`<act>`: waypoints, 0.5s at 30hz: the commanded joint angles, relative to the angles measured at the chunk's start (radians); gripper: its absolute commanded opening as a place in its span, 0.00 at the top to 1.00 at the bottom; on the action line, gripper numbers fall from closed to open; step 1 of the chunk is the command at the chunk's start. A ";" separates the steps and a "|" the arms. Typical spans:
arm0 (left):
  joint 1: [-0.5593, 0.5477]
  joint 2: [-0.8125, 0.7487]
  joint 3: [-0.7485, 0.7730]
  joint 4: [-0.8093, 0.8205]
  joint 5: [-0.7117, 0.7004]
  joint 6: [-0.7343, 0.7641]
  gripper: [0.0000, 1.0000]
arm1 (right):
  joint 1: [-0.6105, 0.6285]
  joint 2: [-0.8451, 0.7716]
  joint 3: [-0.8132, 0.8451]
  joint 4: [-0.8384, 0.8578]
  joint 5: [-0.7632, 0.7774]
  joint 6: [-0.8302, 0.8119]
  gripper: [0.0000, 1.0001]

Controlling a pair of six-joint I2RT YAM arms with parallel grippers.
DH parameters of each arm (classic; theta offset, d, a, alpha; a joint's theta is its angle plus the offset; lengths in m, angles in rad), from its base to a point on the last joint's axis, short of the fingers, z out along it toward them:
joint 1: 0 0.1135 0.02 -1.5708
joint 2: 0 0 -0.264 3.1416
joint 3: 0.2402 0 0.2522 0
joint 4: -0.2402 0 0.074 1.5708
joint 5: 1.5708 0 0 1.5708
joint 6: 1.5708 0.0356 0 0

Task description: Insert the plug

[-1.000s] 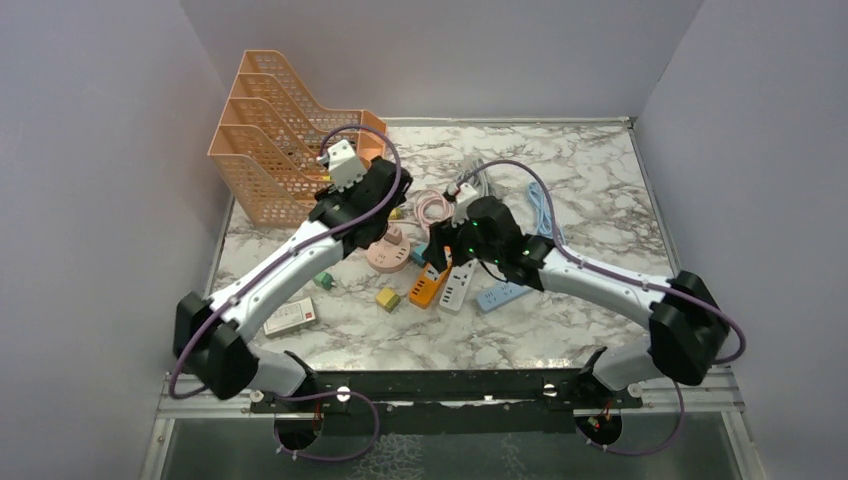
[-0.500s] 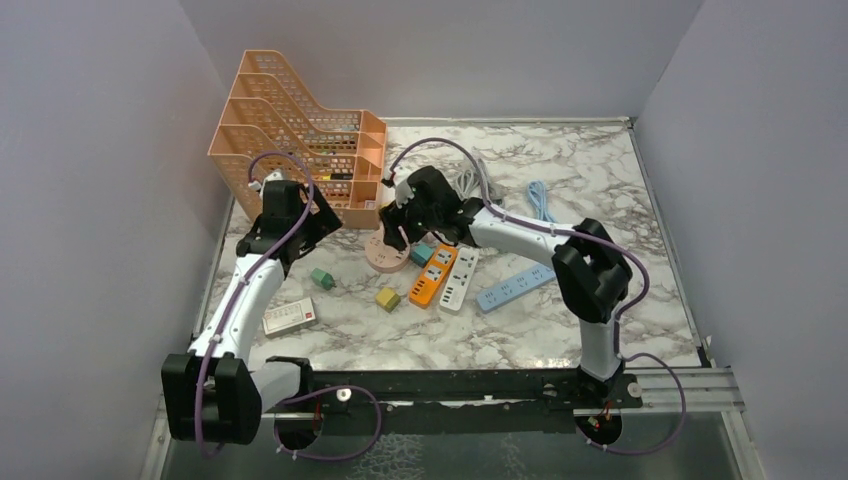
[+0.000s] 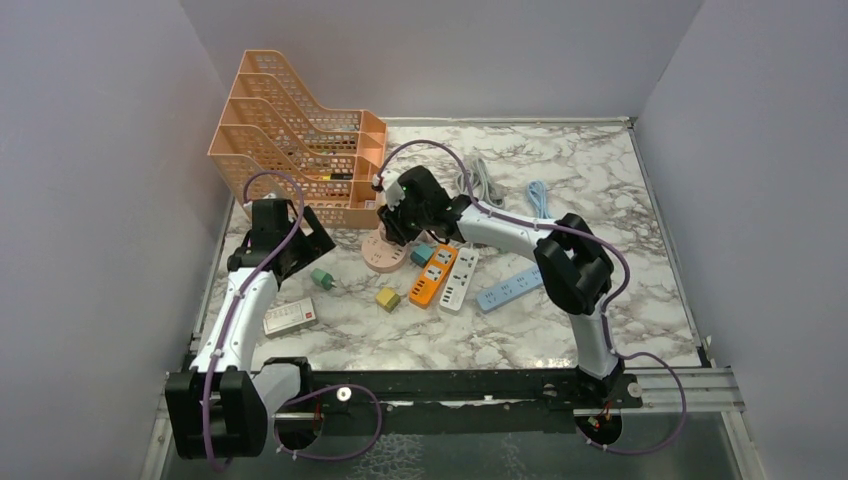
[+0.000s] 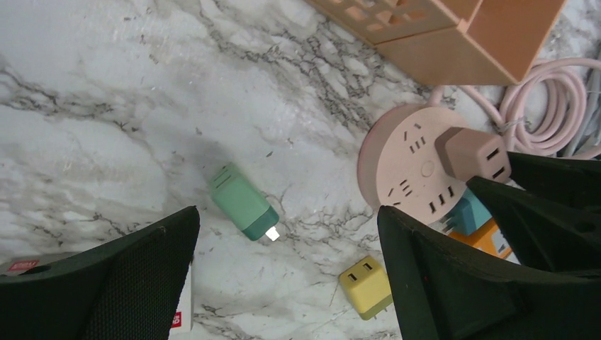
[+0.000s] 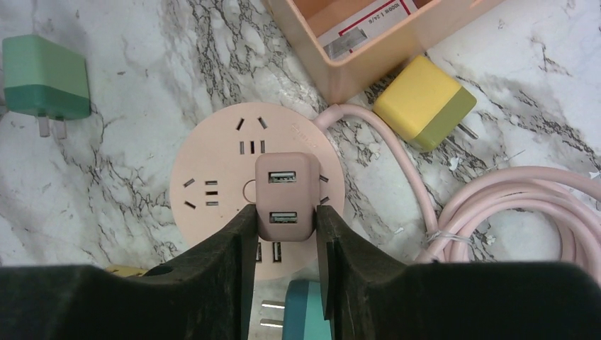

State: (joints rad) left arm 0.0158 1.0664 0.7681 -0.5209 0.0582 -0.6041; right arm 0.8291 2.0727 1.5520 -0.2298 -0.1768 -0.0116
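1. Plug [image 5: 285, 185]: pink, two USB ports facing up. It stands upright on the round socket [image 5: 205, 166], between the socket's centre and its right edge in the right wrist view.
2. Right gripper [image 5: 285, 212]: narrow, closed on the plug, one finger against each side.
3. Left gripper [image 4: 287, 211]: wide, holding nothing. It hangs above the table [image 4: 106, 106], over a green plug [image 4: 243, 202] lying on its side.
4. Socket: pink disc, flat on the table, just in front of the orange rack [image 3: 290, 140]. Its pink cable [image 5: 510, 188] lies coiled beside it.
5. Two-tone plug [image 5: 424, 103]: yellow and olive, lying at the rack's corner, next to the cable.
6. Teal plug [image 5: 308, 312]: just beside the socket's near edge, partly hidden by the right gripper.
7. Yellow plug [image 3: 388, 298]: cube-shaped, on the table near the green plug.
8. Power strips: orange strip [image 3: 432, 277] and white strip [image 3: 459, 280] side by side; blue strip [image 3: 505, 291] slightly apart to their right.
9. Box [image 3: 290, 316]: white with red, flat beside the left arm.
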 commanded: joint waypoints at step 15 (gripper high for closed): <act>0.037 -0.013 -0.052 -0.129 -0.102 -0.079 0.01 | -0.001 0.074 0.063 0.003 0.017 -0.085 0.61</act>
State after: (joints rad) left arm 0.0448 1.0508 0.7372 -0.6231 0.0002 -0.6292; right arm 0.8291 2.1208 1.5860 -0.2314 -0.1707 -0.0708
